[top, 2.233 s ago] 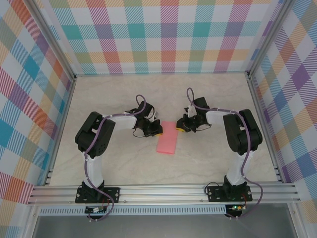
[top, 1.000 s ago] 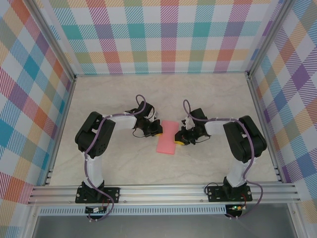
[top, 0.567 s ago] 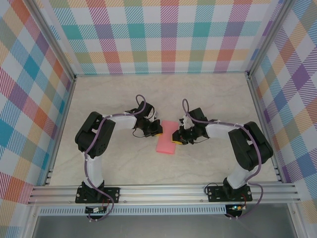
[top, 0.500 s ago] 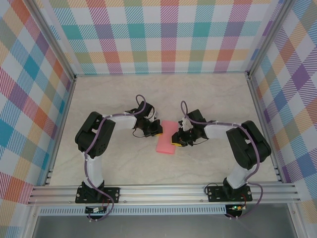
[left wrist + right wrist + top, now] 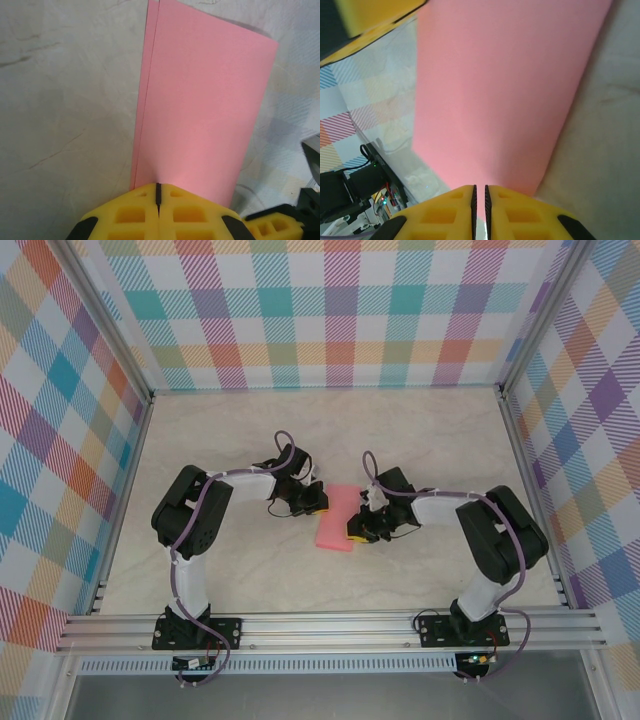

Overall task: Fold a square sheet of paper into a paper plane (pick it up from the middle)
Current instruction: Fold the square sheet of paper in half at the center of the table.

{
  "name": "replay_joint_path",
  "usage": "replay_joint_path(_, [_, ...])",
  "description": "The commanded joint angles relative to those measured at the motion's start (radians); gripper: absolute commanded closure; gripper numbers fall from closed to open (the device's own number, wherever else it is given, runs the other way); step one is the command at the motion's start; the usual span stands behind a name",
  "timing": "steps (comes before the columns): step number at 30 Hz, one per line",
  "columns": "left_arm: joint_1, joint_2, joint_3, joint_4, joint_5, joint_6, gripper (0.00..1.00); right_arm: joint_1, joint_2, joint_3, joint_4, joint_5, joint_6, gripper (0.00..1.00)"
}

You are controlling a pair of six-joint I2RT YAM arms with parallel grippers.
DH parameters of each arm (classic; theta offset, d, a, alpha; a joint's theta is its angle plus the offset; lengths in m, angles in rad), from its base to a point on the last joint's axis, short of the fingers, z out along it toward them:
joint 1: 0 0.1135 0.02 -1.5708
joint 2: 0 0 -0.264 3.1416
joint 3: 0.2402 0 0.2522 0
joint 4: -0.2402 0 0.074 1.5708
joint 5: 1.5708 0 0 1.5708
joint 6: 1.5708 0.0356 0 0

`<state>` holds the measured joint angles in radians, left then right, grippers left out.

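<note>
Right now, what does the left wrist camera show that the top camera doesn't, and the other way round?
Left wrist: the paper is doubled, its two layers slightly offset along one long edge, and the left end effector is shut, tips at the near short edge. Top: the right end effector at the paper's right edge, across from the left one, and the plaid walls. Both: the pink paper lying on the marbled table.

Pale marbled tabletop [image 5: 250,570] spreads out underneath, bright plaid walls [image 5: 340,310] box it in, aluminium rail [image 5: 330,625] lines the near edge.
</note>
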<state>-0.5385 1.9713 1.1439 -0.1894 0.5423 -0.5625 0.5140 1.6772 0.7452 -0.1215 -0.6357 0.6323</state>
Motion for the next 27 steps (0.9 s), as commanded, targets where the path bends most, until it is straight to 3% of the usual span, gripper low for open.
replay_joint_path(1, [-0.006,0.041,-0.021,-0.113,-0.036,0.011,1.0,0.016,-0.039,-0.026,-0.018,0.003,0.007,0.85])
replay_joint_path(10, [-0.006,0.041,-0.023,-0.113,-0.037,0.013,1.0,0.066,0.024,-0.078,0.011,0.031,0.014,0.85])
replay_joint_path(21, [-0.006,0.04,-0.023,-0.113,-0.035,0.01,1.0,0.069,-0.092,-0.064,-0.028,0.029,0.008,0.84])
replay_joint_path(27, [-0.006,0.04,-0.021,-0.107,-0.033,0.006,1.0,0.069,-0.024,-0.068,0.019,0.043,0.008,0.83])
